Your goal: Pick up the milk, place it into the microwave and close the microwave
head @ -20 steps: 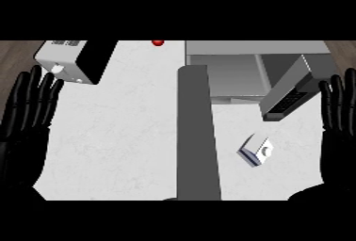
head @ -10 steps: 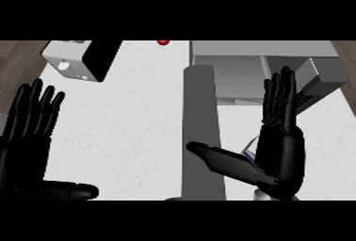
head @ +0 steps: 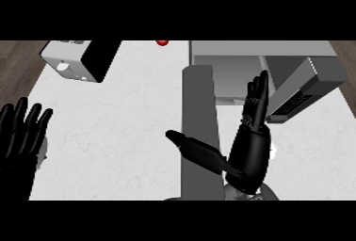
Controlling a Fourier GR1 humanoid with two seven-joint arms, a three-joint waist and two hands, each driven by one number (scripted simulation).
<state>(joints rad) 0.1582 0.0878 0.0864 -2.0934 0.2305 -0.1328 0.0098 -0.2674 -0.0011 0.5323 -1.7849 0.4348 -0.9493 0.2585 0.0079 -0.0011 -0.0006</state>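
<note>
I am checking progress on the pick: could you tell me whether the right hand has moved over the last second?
Yes. The right hand has come in from the counter's right edge toward the open microwave door and now covers the milk.

Even, bright light on the white counter (head: pixel 125 132); shadows faint, perhaps absent; no glare.

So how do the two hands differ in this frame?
The left hand sits at the view's left edge, over the counter's left border, fingers spread and straight. The right hand is mid-frame beside the open microwave door, turned edge-on with its thumb stuck out leftward, covering most of the milk. Both are black, open and hold nothing.
</note>
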